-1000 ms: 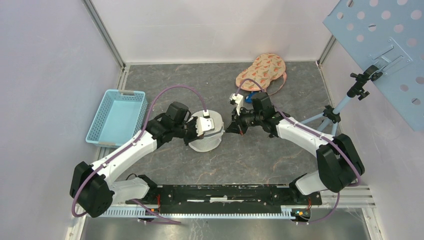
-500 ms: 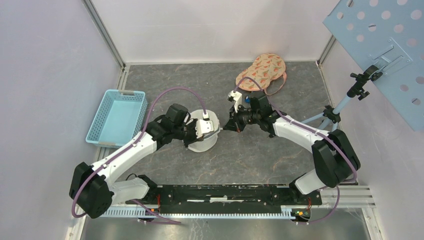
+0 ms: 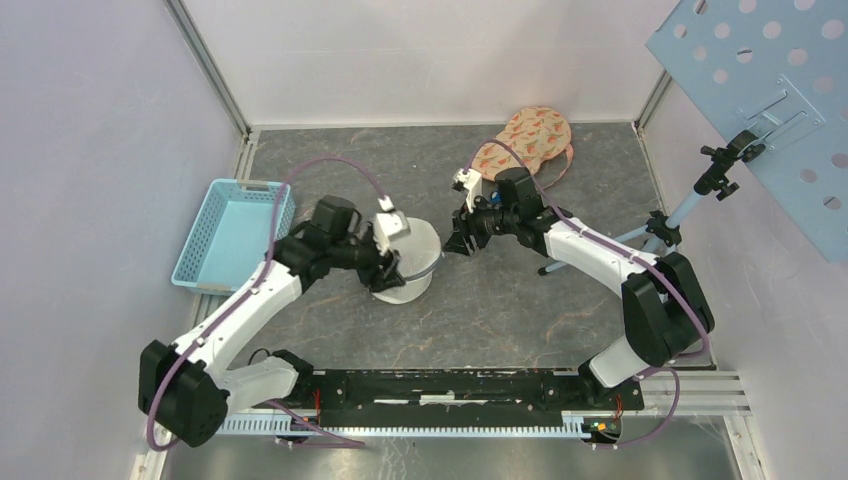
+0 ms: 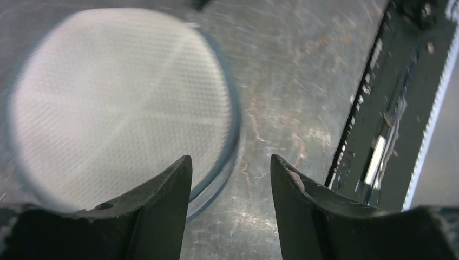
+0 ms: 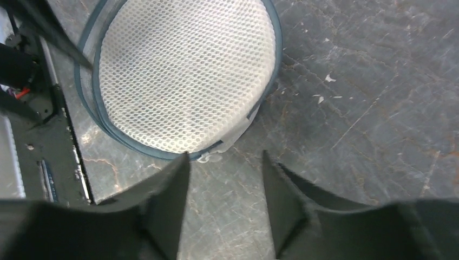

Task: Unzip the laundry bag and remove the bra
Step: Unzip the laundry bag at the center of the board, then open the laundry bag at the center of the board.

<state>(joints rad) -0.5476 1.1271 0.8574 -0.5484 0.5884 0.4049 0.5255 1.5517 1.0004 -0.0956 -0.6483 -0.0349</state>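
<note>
**A:** Where is the bag, and how do the grippers stand?

**B:** Mid-table: a round, white mesh bag with a grey-blue rim. The left gripper hangs over its edge, fingers spread, holding nothing. The right gripper is just beside the rim, likewise spread and empty.

**A:** How should it handle?

**B:** Probably light and limp. The mesh would give, the rim would spring, and the bag may slide on the smooth table. The best hold looks like the small pale tab at the rim, likely the zip pull, with the rim pinched beside it.

**A:** And the bra?

**B:** The bra is out of sight, likely inside the bag. It is soft; take it by a strap.
</note>
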